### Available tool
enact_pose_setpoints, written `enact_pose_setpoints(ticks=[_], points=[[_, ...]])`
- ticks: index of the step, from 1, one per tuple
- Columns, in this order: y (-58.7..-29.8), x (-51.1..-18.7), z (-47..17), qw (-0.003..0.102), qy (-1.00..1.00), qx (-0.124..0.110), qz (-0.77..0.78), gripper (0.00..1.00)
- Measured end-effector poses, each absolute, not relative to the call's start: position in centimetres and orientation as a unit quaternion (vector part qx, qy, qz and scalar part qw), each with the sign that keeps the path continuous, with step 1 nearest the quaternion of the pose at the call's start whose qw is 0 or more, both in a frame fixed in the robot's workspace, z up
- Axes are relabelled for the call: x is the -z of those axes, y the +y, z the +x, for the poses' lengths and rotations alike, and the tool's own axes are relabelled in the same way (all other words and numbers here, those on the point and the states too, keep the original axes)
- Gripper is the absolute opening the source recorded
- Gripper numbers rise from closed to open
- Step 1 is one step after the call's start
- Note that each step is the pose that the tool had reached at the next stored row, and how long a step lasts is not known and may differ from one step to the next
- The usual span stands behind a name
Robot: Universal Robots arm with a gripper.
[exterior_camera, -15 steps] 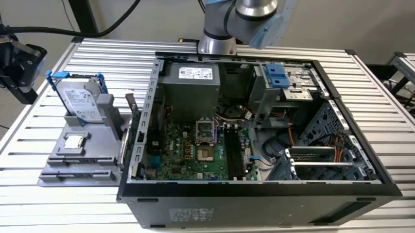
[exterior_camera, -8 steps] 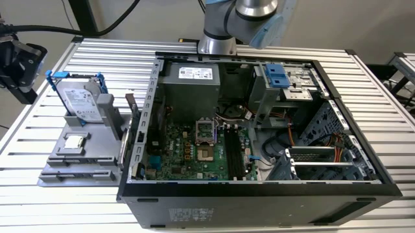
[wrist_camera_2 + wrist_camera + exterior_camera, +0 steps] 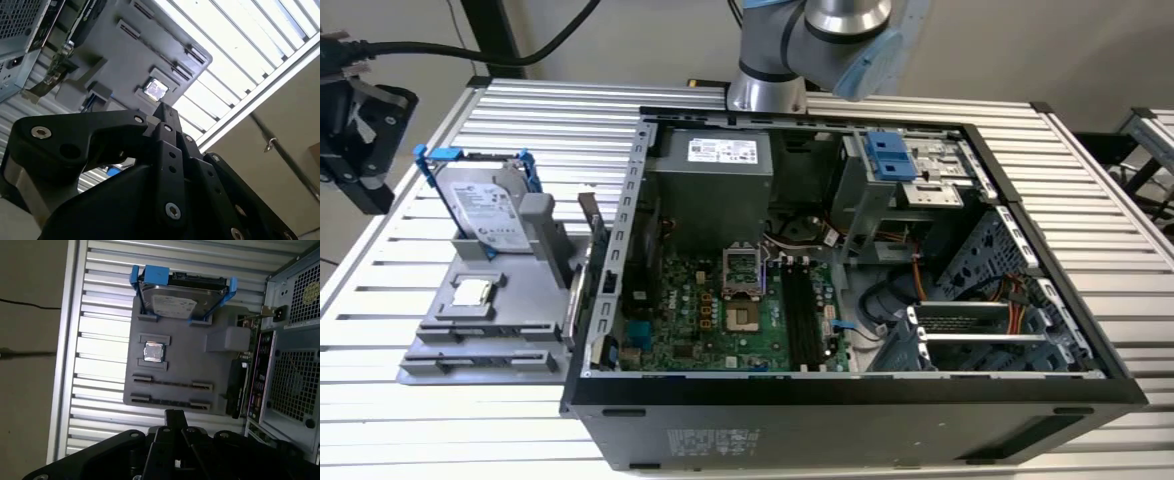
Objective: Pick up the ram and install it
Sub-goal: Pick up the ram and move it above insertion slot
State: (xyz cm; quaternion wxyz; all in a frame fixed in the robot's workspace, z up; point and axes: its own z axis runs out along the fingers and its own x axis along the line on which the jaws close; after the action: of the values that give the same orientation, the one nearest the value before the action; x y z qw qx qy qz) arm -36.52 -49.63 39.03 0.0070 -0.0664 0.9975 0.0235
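The pincer [image 3: 174, 416], fingertips pressed together and holding nothing, hangs above the grey tray [image 3: 180, 365]. Beyond it, the ram [image 3: 235, 390] seems to stand on edge beside the computer case [image 3: 295, 365]. A good grasp needs the fingers spread and squared across its thin faces.

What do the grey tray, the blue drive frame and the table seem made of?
The tray: matte grey plastic, it seems; dull, no glare. The frame: smooth blue plastic, likely, by its even colour. The table: ribbed bare metal, perhaps aluminium, by its silvery sheen.
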Motion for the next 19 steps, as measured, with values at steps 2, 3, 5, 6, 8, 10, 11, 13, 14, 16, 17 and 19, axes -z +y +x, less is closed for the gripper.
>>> enact_pose_setpoints(ticks=[2, 3, 5, 6, 8, 10, 11, 13, 14, 16, 17, 19], points=[[-49.63, -39.03, -36.52, 0.007, 0.997, -0.023, -0.078, 0.0], [-49.63, -39.03, -36.52, 0.007, 0.996, -0.023, -0.084, 0.0], [-49.63, -39.03, -36.52, 0.006, 0.995, -0.023, -0.094, 0.0], [-49.63, -39.03, -36.52, 0.006, 0.995, -0.023, -0.099, 0.0], [-49.63, -39.03, -36.52, 0.006, 0.994, -0.024, -0.109, 0.0], [-49.63, -39.03, -36.52, 0.006, 0.993, -0.024, -0.119, 0.0], [-49.63, -39.03, -36.52, 0.006, 0.992, -0.024, -0.123, 0.0], [-49.63, -39.03, -36.52, 0.005, 0.991, -0.024, -0.132, 0.0], [-49.63, -39.03, -36.52, 0.005, 0.99, -0.024, -0.136, 0.0], [-49.63, -39.03, -36.52, 0.005, 0.989, -0.024, -0.144, 0.0], [-49.63, -39.03, -36.52, 0.005, 0.989, -0.024, -0.147, 0.0], [-49.63, -39.03, -36.52, 0.005, 0.988, -0.024, -0.154, 0.0]])
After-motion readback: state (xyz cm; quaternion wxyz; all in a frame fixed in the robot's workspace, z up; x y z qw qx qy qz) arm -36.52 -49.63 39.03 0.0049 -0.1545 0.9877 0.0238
